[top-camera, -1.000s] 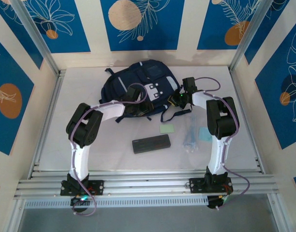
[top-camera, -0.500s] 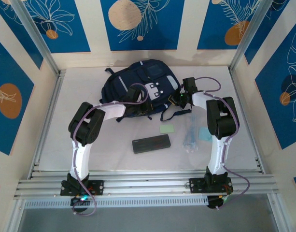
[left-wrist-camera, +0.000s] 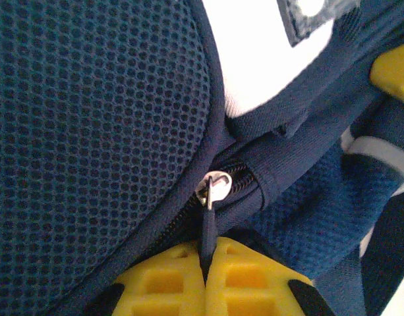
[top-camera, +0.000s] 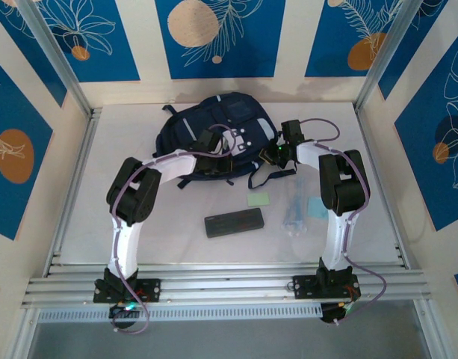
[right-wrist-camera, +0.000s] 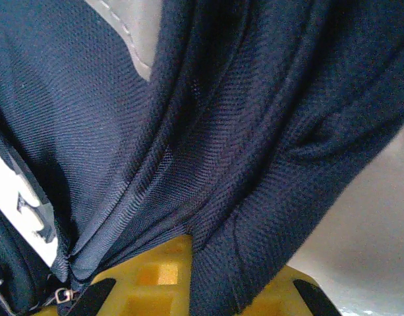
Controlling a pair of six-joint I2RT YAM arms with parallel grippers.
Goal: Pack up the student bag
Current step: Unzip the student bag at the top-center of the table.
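Observation:
The student bag (top-camera: 214, 120), dark navy with pale stripe panels, lies at the back middle of the table. My left gripper (top-camera: 214, 143) rests on the bag's front. In the left wrist view its yellow fingers (left-wrist-camera: 162, 284) are shut on the dark zipper pull (left-wrist-camera: 207, 234), which hangs from a silver slider (left-wrist-camera: 213, 185) beside navy mesh. My right gripper (top-camera: 269, 153) is at the bag's right side. In the right wrist view that gripper (right-wrist-camera: 211, 276) is shut on a fold of navy bag fabric (right-wrist-camera: 254, 257).
On the table in front of the bag lie a black rectangular case (top-camera: 234, 223), a pale green pad (top-camera: 258, 200), a clear packet (top-camera: 294, 213) and a light blue pad (top-camera: 316, 208). Metal frame rails run along both sides and the near edge.
My left gripper has shifted slightly further onto the bag and closed on the zipper pull. The right arm has not moved.

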